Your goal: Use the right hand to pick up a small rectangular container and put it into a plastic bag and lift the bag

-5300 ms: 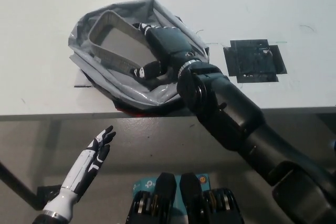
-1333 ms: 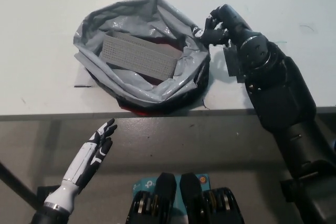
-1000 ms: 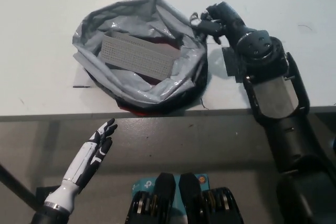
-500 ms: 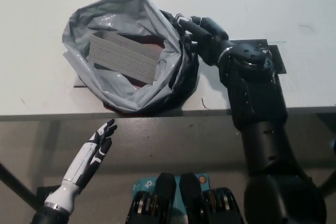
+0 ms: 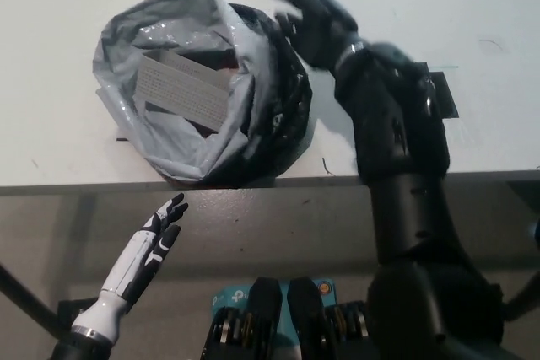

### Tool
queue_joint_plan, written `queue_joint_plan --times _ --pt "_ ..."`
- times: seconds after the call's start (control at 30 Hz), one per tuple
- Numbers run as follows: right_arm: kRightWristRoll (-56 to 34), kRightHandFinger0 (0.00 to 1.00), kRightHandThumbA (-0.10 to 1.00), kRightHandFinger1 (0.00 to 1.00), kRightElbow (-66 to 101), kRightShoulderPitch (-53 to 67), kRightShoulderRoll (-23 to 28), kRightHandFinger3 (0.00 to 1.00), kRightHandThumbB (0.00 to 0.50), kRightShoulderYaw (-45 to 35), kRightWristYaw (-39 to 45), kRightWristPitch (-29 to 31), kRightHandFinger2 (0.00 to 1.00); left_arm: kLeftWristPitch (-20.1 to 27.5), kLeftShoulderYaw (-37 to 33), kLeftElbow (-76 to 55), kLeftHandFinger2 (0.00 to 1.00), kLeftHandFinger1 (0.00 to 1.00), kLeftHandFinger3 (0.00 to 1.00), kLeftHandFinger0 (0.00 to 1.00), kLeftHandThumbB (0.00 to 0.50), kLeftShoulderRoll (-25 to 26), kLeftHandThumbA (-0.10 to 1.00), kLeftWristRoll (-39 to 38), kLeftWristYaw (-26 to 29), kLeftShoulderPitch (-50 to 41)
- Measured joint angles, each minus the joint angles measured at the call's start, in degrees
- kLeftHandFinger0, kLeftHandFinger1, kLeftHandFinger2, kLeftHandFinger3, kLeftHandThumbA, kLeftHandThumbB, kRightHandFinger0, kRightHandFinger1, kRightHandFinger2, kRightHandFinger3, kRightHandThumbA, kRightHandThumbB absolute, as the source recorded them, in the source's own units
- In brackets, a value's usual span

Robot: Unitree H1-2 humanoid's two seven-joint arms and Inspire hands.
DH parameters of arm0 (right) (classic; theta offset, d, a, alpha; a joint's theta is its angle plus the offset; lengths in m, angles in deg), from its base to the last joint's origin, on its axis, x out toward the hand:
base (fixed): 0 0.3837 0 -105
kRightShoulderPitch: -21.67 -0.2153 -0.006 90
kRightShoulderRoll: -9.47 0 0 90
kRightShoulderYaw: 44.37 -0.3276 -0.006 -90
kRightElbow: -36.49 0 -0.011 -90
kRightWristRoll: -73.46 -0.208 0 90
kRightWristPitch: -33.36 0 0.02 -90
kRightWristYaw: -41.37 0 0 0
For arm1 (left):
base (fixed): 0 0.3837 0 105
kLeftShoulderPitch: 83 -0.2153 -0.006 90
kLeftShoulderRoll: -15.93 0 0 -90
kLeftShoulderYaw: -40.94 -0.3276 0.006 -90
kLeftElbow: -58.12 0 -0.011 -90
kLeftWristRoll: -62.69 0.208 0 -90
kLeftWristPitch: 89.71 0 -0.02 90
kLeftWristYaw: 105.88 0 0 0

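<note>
No writing readable on bag [image 5: 181, 137] or container [image 5: 183, 92].

Grey plastic bag [image 5: 181, 65] (black outside), grey perforated container [image 5: 184, 92], white table [image 5: 67, 6], black patch [image 5: 445, 97]

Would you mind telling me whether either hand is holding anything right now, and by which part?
Nothing is held. The right hand is spread open beside the plastic bag; the left hand rests open below the table edge.

Right hand [image 5: 312, 14]: black, fingers spread apart, holding nothing, raised just beside the upper right edge of the bag [image 5: 202, 82]. Left hand [image 5: 156, 238]: white, fingers extended and apart, resting below the bag, well apart from it.
</note>
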Motion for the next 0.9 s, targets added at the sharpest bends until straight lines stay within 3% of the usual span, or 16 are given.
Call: queue_joint_plan --times 0.03,0.1,0.17,0.23,0.3,0.33,0.37,0.4,0.43,0.47,0.5,0.53,0.57,0.63,0.73,0.9 --pt "-0.9 0.0 -0.1 0.28 1.4 -1.1 -0.3 0.25 0.219 0.6 -0.4 0.0 0.64 0.0 0.0 0.0 1.0 1.0 1.0 0.88 0.5 0.0 1.0 -0.1 -0.1 0.1" --pt "-2.9 0.0 -0.1 0.31 3.9 -3.1 -0.9 0.38 0.234 1.4 -0.8 0.0 0.67 0.0 0.0 0.0 1.0 1.0 1.0 0.88 0.5 0.1 1.0 -0.2 -0.1 0.2" --pt "-5.3 0.01 -0.02 0.32 5.0 -4.5 -1.3 0.44 0.246 1.5 -1.4 0.0 0.64 0.0 0.0 0.0 1.0 1.0 1.0 0.87 0.5 0.1 1.0 -0.2 -0.2 0.3" --pt "-7.6 0.05 0.07 0.28 5.5 -4.7 -1.5 0.49 0.233 1.5 -2.4 0.0 0.53 0.0 0.0 0.0 1.0 1.0 1.0 0.86 0.5 0.1 1.0 -0.2 -0.2 0.3" --pt "-8.9 0.05 0.04 0.22 6.0 -4.6 -1.6 0.52 0.243 1.9 -3.2 0.0 0.43 0.0 0.0 0.0 1.0 1.0 1.0 0.85 0.5 0.1 1.0 -0.2 -0.2 0.3" --pt "-9.9 0.04 0.04 0.19 6.4 -4.5 -1.6 0.52 0.253 2.1 -3.5 0.0 0.43 0.0 0.0 0.0 1.0 1.0 1.0 0.84 0.5 0.1 1.0 -0.2 -0.3 0.2" --pt "-11.5 0.07 0.06 0.24 7.4 -4.5 -1.6 0.52 0.255 2.4 -4.3 0.0 0.5 0.0 0.0 0.1 1.0 1.0 1.0 0.83 0.5 0.1 1.0 -0.3 -0.3 0.2" --pt "-12.2 0.2 0.1 0.35 7.8 -4.5 -1.6 0.56 0.252 2.5 -4.7 0.0 0.59 0.0 0.0 0.1 1.0 1.0 1.0 0.82 0.5 0.1 1.0 -0.3 -0.3 0.2" --pt "-13.5 0.2 0.12 0.34 8.5 -4.5 -1.5 0.55 0.253 2.8 -5.4 0.0 0.57 0.0 0.0 0.1 1.0 1.0 1.0 0.82 0.5 0.1 1.0 -0.3 -0.4 0.2" --pt "-14.6 0.34 0.18 0.44 9.0 -4.5 -1.5 0.67 0.249 3.1 -5.8 0.0 0.63 0.0 0.0 0.1 1.0 1.0 1.0 0.82 0.5 0.1 1.0 -0.3 -0.4 0.2" --pt "-15.0 0.74 0.5 0.88 9.3 -4.5 -1.5 1.0 0.279 3.4 -6.0 0.0 1.0 0.0 0.0 0.1 1.0 1.0 1.0 0.82 0.5 0.1 0.99 -0.3 -0.4 0.3" --pt "-15.9 0.85 0.58 1.0 11.2 -4.2 -1.2 1.0 0.292 5.4 -6.6 0.0 1.0 0.0 0.0 0.1 1.0 1.0 1.0 0.82 0.5 0.1 0.99 -0.3 -0.5 0.3" --pt "-15.6 1.0 0.71 1.0 12.1 -4.0 -1.0 1.0 0.326 6.7 -6.6 0.0 1.0 0.0 0.0 0.1 1.0 1.0 1.0 0.82 0.5 0.1 0.99 -0.3 -0.5 0.3" --pt "-13.3 1.0 0.77 1.0 13.6 -3.5 0.5 1.0 0.407 11.8 -6.6 0.1 1.0 0.0 0.0 0.1 1.0 1.0 1.0 0.79 0.5 0.0 1.0 -0.3 -0.7 0.3" --pt "-9.3 1.0 0.89 1.0 14.0 -2.1 3.3 1.0 0.483 18.1 -6.6 0.0 1.0 0.0 0.0 0.3 1.0 1.0 1.0 0.76 0.5 0.0 1.0 -0.3 -0.7 0.2" --pt "-3.1 1.0 0.95 1.0 13.9 1.0 6.7 1.0 0.5 25.1 -6.5 -0.1 1.0 -0.1 0.0 0.3 1.0 1.0 1.0 0.76 0.5 0.0 0.98 -0.3 -0.7 0.2"
